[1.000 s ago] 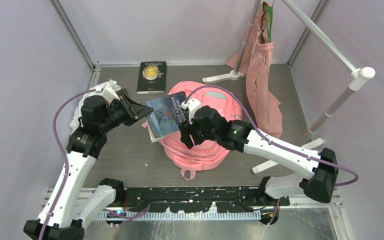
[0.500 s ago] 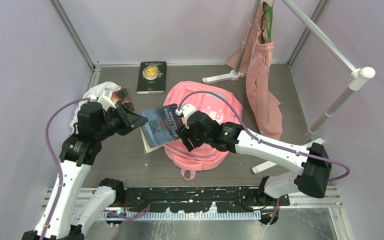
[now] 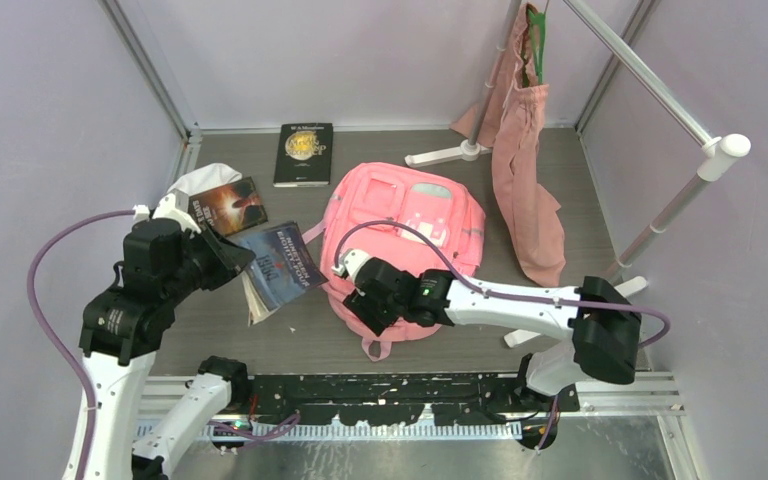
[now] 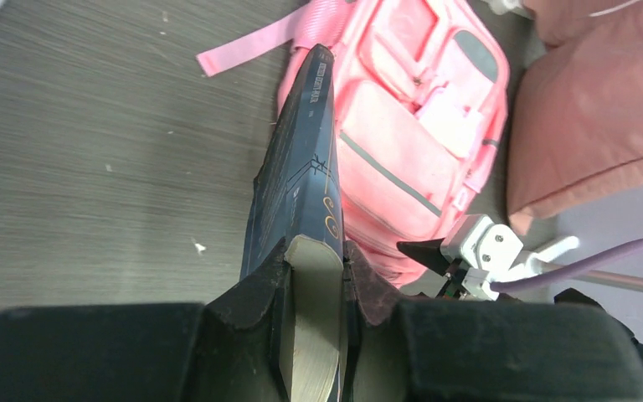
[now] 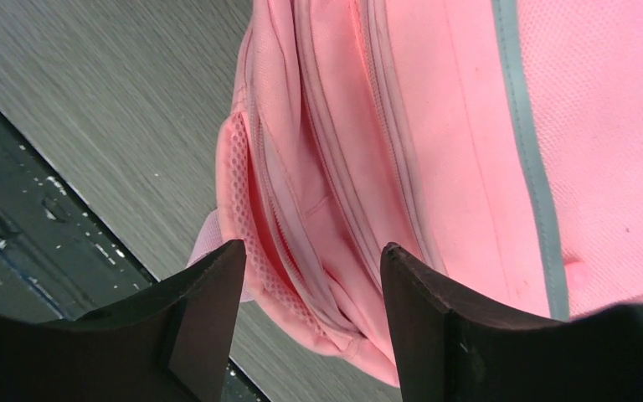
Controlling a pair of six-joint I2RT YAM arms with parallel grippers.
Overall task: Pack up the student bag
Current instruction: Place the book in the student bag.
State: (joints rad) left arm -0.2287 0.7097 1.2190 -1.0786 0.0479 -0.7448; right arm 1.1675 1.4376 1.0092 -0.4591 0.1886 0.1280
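Note:
The pink student bag (image 3: 405, 225) lies flat in the middle of the table, front pockets up, top loop toward the arms. It also shows in the left wrist view (image 4: 410, 142) and the right wrist view (image 5: 435, 151). My left gripper (image 3: 228, 262) is shut on a dark blue book (image 3: 278, 268), held off the table left of the bag; the jaws clamp its page edge (image 4: 311, 285). My right gripper (image 3: 362, 305) is open and empty, its fingers (image 5: 205, 310) straddling the bag's near edge over the zip (image 5: 301, 251).
A black book (image 3: 304, 153) lies at the back. A brown-covered book (image 3: 228, 205) rests on a white cloth (image 3: 192, 185) at the left. A dusty-pink tote (image 3: 525, 170) hangs from a rack (image 3: 650, 85) at the right, its base (image 3: 445, 153) beside the bag.
My left gripper has carried the blue book left and nearer, off the bag. My right gripper has moved down toward the bag's near edge. The brown book has come into view.

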